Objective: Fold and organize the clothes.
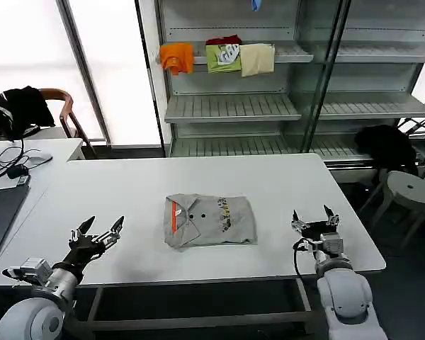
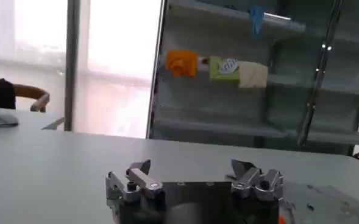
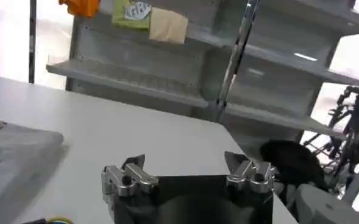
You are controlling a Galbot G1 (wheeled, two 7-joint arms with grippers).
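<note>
Left gripper spread wide at lower left of the head view, right gripper spread wide at lower right, folded grey shirt centred on the white table, orange collar strip visible from above, shelves behind

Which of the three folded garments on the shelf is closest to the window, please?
The orange garment, left of the green one and the cream one.

Little can be read. The green folded garment on the shelf, at twelve o'clock from the shirt, bears white lettering — too blurred to spell. The shirt's small chest print looks like marks, perhaps letters — illegible.
</note>
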